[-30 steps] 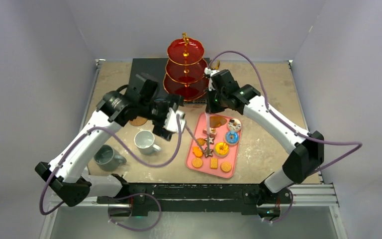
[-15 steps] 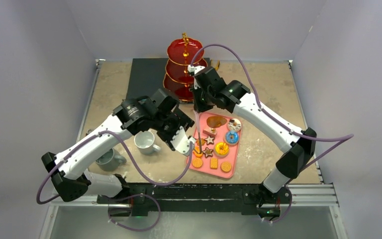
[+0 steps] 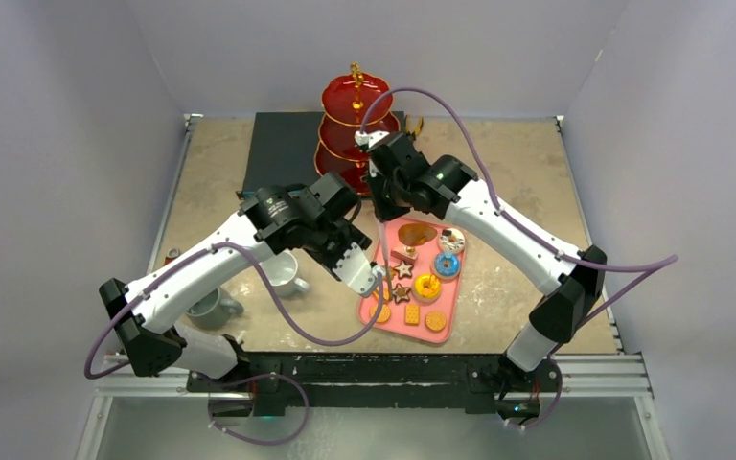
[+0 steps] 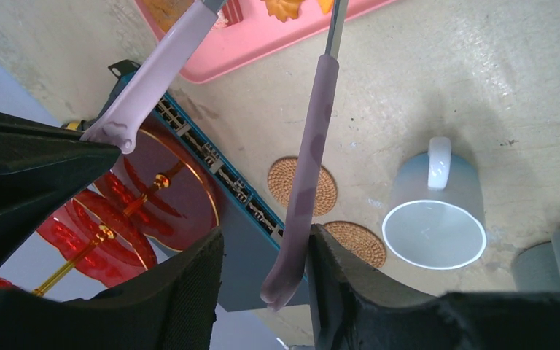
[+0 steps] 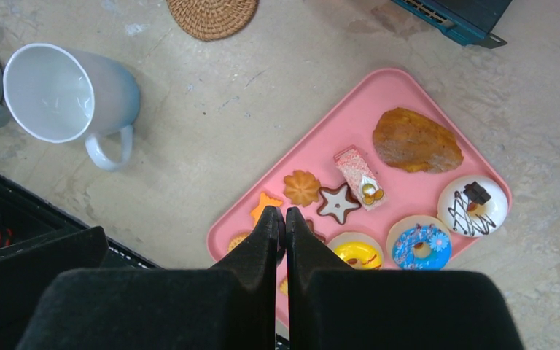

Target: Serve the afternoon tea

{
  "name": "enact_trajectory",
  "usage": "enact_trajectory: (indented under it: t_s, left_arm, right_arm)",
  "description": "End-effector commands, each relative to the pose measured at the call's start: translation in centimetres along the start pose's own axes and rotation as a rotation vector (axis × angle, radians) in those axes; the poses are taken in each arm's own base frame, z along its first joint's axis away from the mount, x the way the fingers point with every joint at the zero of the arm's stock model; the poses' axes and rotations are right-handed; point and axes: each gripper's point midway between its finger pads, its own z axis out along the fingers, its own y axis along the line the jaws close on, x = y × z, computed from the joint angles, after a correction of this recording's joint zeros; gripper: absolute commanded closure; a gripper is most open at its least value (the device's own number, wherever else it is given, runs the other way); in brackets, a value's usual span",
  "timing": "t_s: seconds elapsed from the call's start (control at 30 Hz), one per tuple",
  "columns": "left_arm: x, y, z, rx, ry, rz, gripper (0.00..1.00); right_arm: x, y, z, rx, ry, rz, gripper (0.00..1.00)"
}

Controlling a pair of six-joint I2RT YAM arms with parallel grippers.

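Lilac-handled tongs (image 3: 381,244) hang over the pink tray's left end. My right gripper (image 3: 380,206) is shut on one handle; in its own view the right gripper (image 5: 284,211) shows both pads pressed together above the toy pastries (image 5: 357,251). My left gripper (image 4: 266,240) stands part-way open around the tongs' other handle (image 4: 310,168), which rests against one finger with a gap to the other. The red three-tier stand (image 3: 355,125) is at the back. The white mug (image 4: 434,226) and grey mug (image 4: 554,262) stand beside two cork coasters (image 4: 302,186).
The pink tray (image 3: 460,287) lies at the front centre, and its rim (image 5: 408,95) holds doughnuts, star biscuits and cookies. A flat dark electronics box (image 3: 283,144) sits behind the left arm, touching the stand's foot. The left arm partly covers the white mug (image 3: 283,273).
My left arm has lowered and turned near the tray's left edge, and its jaws have narrowed around a tongs handle. The right gripper has shifted slightly left with the tongs.
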Motion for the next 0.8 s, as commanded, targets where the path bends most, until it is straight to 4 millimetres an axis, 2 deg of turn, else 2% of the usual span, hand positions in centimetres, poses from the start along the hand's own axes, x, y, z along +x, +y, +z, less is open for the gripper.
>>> enact_trajectory:
  t_s: [0.0, 0.07, 0.3, 0.37, 0.43, 0.47, 0.67, 0.77]
  left_arm:
    - [0.0, 1.4, -1.6, -0.081, 0.016, 0.017, 0.59]
    - [-0.2, 1.4, -1.5, -0.079, 0.011, 0.017, 0.65]
    - [-1.2, 1.0, -1.4, -0.078, -0.023, -0.010, 1.00]
    - [-1.8, 1.2, -1.6, -0.098, -0.061, -0.049, 1.00]
    - [-2.3, 0.9, -1.6, -0.115, -0.096, -0.101, 1.00]
    - [-2.5, 0.7, -2.0, -0.142, -0.114, -0.126, 1.00]
    - [-2.9, -2.3, -2.6, -0.245, -0.205, -0.236, 1.00]
    - [-3.2, -2.9, -3.2, -0.288, -0.250, -0.287, 1.00]
  right_arm:
    - [-1.1, 0.3, -1.7, -0.003, -0.040, -0.022, 1.00]
    - [-1.5, 0.5, -2.1, -0.009, -0.052, -0.021, 1.00]
    - [-2.6, 1.0, -2.7, -0.028, -0.081, -0.021, 1.00]
    - [-2.8, 1.1, -2.5, -0.031, -0.088, -0.020, 1.00]
    - [-2.6, 1.4, -2.6, -0.047, -0.079, -0.009, 0.82]
    - [-2.7, 1.3, -2.6, -0.045, -0.086, 0.005, 0.65]
    - [-5.6, -0.1, -4.8, -0.009, -0.194, 0.075, 0.25]
    - [-7.3, -1.6, -6.4, -0.002, -0.260, 0.133, 0.13]
